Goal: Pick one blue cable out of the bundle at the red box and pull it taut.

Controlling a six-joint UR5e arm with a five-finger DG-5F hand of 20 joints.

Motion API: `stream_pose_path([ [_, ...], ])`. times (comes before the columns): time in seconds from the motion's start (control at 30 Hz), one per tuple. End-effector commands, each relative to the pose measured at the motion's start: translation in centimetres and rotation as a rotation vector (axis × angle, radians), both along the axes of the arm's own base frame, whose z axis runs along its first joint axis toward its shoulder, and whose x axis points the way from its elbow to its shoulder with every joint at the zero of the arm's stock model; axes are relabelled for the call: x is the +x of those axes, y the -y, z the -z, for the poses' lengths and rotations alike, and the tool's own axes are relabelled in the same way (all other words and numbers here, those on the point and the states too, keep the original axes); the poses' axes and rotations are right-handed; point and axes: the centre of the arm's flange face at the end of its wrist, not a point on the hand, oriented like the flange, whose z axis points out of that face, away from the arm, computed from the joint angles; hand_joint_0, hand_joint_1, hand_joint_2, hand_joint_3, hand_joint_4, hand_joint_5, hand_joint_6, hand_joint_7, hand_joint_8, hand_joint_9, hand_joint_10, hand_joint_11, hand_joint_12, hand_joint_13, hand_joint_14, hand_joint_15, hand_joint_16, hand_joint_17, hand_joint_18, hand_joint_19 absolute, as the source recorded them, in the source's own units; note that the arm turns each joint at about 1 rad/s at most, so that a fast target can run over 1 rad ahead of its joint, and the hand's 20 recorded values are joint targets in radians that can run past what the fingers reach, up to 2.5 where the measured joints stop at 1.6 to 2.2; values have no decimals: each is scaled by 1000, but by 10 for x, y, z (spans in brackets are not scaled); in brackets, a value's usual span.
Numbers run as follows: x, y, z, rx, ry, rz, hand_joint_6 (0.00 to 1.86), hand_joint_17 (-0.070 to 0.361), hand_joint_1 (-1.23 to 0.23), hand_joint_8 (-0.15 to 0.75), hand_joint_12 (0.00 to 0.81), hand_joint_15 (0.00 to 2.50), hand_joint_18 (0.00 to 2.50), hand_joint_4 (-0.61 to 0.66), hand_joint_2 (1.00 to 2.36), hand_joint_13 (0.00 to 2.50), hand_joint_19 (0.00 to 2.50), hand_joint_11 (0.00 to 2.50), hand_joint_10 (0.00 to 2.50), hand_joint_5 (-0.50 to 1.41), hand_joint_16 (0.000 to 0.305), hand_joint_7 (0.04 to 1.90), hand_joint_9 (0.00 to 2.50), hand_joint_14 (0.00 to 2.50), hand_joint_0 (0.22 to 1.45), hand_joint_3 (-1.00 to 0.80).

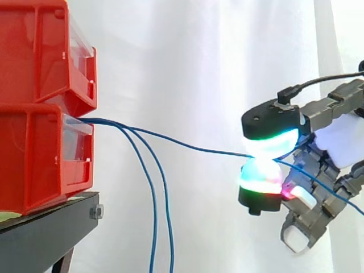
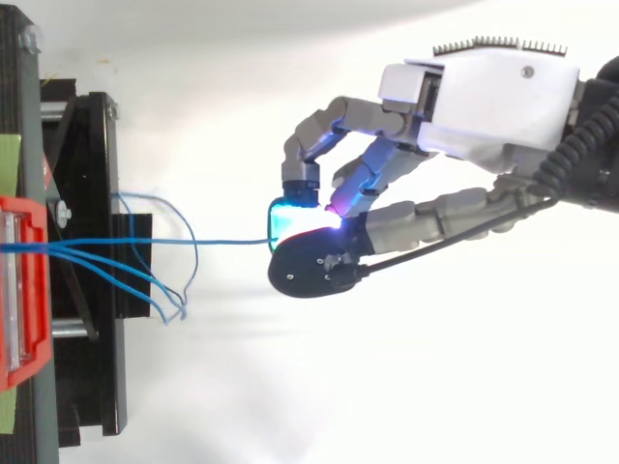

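Two stacked red bins (image 1: 40, 102) stand at the left on a black stand (image 1: 45, 227). Several thin blue cables (image 1: 108, 121) come out from between them. One blue cable (image 1: 193, 148) runs almost straight to the right, into my hand (image 1: 335, 136). Two glowing fingertips (image 1: 270, 139) pinch it, one above and one below. From above, the same cable (image 2: 213, 241) stretches level from the red bin (image 2: 21, 290) to the hand (image 2: 484, 97). The other cables (image 1: 156, 216) hang down slack in loops. The cable's free end trails out behind the pinch, down to the right.
A white curtain hangs behind everything. The black stand's frame (image 2: 97, 271) lies under the bins, with metal rods and a green strip (image 2: 8, 174) at the far left. The arm enters from the right.
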Motion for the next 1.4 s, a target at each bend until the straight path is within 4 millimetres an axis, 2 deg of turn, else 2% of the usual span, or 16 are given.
stream_pose_path([
  [0.0, -3, 1, -2, 3, -7, 2, 937, 125, -770, 353, 411, 384, 557, -80, 1017, 683, 117, 853, 12, -130, 56, 1156, 994, 12, 623, 72],
  [0.13, -1, 0, -2, 3, 6, 0, 937, 125, -767, 357, 412, 385, 557, -76, 1017, 686, 117, 861, 12, -130, 56, 1150, 1010, 12, 623, 69],
  [0.17, -2, -1, 6, 2, 6, 1, 937, 125, -766, 356, 412, 382, 558, -73, 1017, 686, 118, 853, 12, -130, 56, 1153, 1011, 12, 623, 69],
  [0.23, -2, -1, 9, 3, 5, -1, 937, 125, -767, 357, 411, 382, 564, -75, 1017, 689, 117, 864, 13, -130, 56, 1149, 1016, 12, 624, 65],
  [0.37, 2, -3, 34, 24, 74, 2, 938, 125, -764, 354, 413, 384, 563, -72, 1017, 688, 124, 868, 12, -130, 56, 1145, 1020, 12, 623, 63],
  [0.53, 4, -3, 54, 33, 132, 2, 938, 124, -763, 358, 412, 384, 562, -66, 1017, 690, 125, 867, 12, -132, 55, 1144, 1024, 12, 624, 56],
  [0.6, 5, -4, 71, 42, 189, 0, 938, 124, -763, 358, 412, 382, 562, -65, 1017, 689, 123, 857, 13, -132, 55, 1140, 1024, 12, 623, 58],
  [0.77, 6, -7, 96, 54, 310, -6, 939, 124, -762, 359, 412, 379, 564, -67, 1017, 689, 118, 864, 12, -133, 55, 1135, 1021, 12, 624, 54],
  [0.9, 10, -9, 98, 58, 361, -9, 938, 123, -761, 356, 411, 379, 561, -64, 1018, 688, 126, 865, 13, -133, 55, 1143, 1019, 12, 623, 54],
  [1.37, 10, -10, 98, 30, 352, -17, 937, 123, -760, 357, 411, 385, 561, -61, 1018, 685, 122, 864, 13, -134, 55, 1145, 1020, 12, 623, 52],
])
